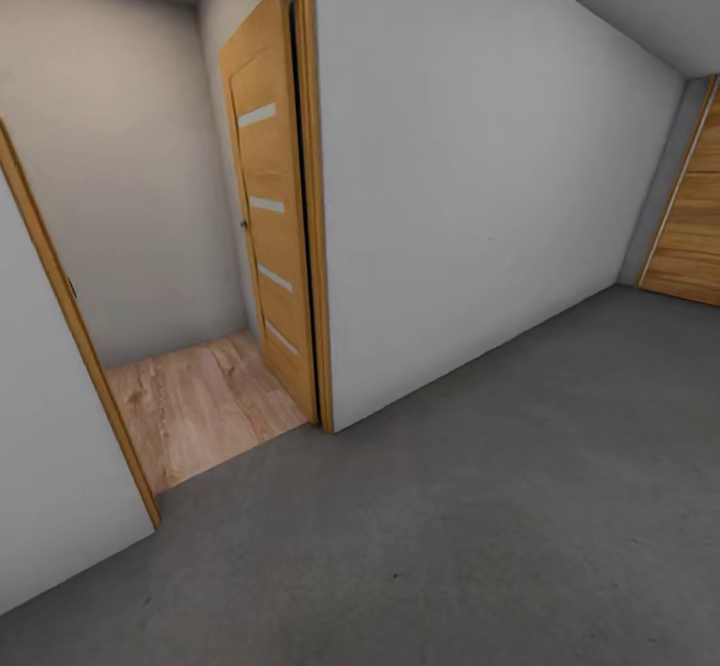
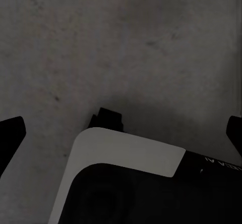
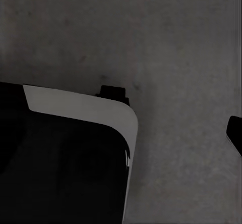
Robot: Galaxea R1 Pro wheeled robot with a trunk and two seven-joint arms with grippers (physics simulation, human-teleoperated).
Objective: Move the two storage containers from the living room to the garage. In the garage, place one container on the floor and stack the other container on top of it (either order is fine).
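Dark grey concrete floor [image 1: 450, 546] running up to an open doorway [image 1: 170, 246] framed in wood, with a wooden door [image 1: 272, 216] with pale glazed strips standing open on the doorway's far side and light plank flooring [image 1: 200, 406] just beyond the threshold; white wall [image 1: 480, 196] right of the doorway, second wooden door [image 1: 695, 226] well past that. Left gripper [image 2: 121, 133] hanging empty over the concrete, fingertips [image 2: 11, 133] spread wide apart above the robot's white-and-black base [image 2: 126, 153]. Right gripper [image 3: 121, 133] likewise over the concrete, one fingertip [image 3: 235, 133] visible, its mate lost against the dark base, so impossible to say whether open or closed. Whereabouts of the two storage containers not to be told from this spot; presumably somewhere through the doorway. Judged light and fairly stiff when empty, though thin walls apt to flex; best taken two-handed, one gripper pinching the rim at each end, kept level, and probably a snug fit through the doorway
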